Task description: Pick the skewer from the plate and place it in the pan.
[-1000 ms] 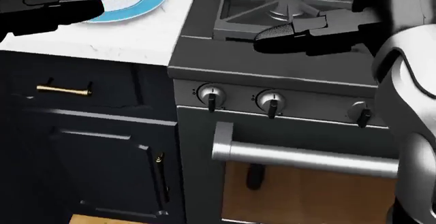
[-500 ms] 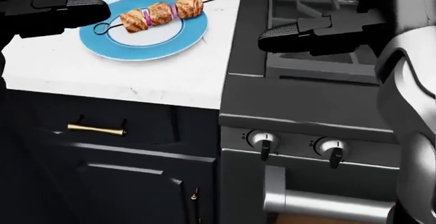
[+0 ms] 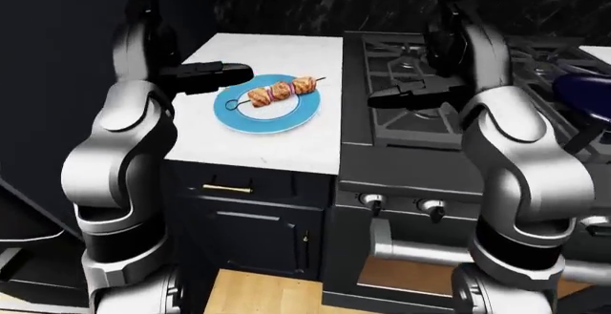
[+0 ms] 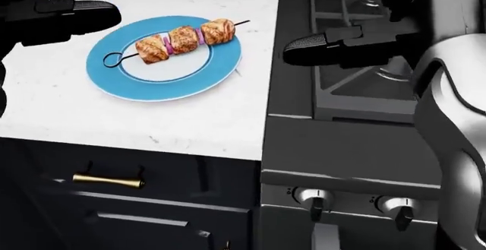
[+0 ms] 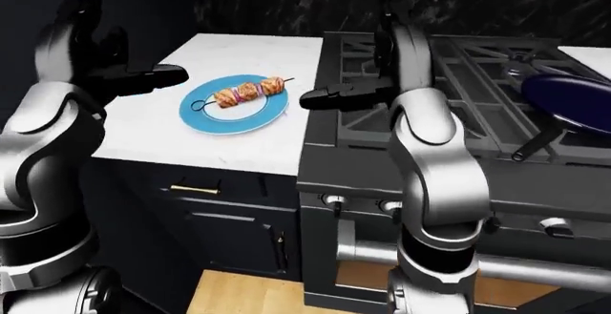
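Head view: a skewer (image 4: 180, 40) lies across a round blue plate (image 4: 129, 87) on a white marble tabletop (image 4: 182, 119), with a dark stove (image 4: 334, 142) immediately at the plate's 3 o'clock. The skewer is a thin dark metal rod threaded with three browned chunks of meat and slivers of purple onion between them. A small ring loop ends it at the plate's 9 o'clock side, and a bare pointed tip pokes out toward 2 o'clock. It looks light and stiff along the rod, though the meat may be slick and could spin or slide if pinched alone. The safest hold is probably around the middle chunks with fingers closing across the rod, or at the ring end where bare metal shows.

The left robot hand (image 4: 72, 16) hovers at the plate's 10 o'clock, apart from it and grasping nothing; whether its fingers are spread or curled cannot be told. The right robot hand (image 4: 323, 47) hangs over the stove's grate at the plate's 3 o'clock, also empty, finger pose unclear.

In the right-eye view, a dark blue pan (image 5: 571, 103) sits on the stove at its 3 o'clock edge, well apart from the plate
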